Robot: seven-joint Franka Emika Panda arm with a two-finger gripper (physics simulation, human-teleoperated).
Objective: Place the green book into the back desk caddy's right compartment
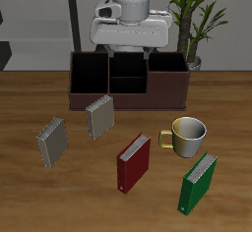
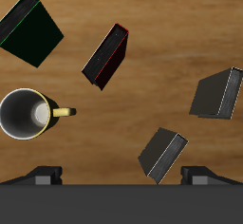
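Note:
The green book (image 1: 197,185) stands tilted near the table's front edge, in front of the mug; in the wrist view (image 2: 30,30) it looks dark with green edges. The back desk caddy (image 1: 128,102), a low maroon-brown box with four sections, sits at the table's back. Its right compartment (image 1: 169,87) is the end section with reddish-brown walls, nearest the plant. My gripper (image 1: 128,47) hangs high above the caddy, far from the book. It is open and empty, with both fingertips (image 2: 43,176) spread wide in the wrist view.
A dark red book (image 1: 133,163) stands beside the green one. Two grey books (image 1: 100,116) (image 1: 52,142) stand nearer the caddy's other end. A yellow-handled mug (image 1: 185,134) sits behind the green book. A potted plant (image 1: 202,15) stands behind the caddy.

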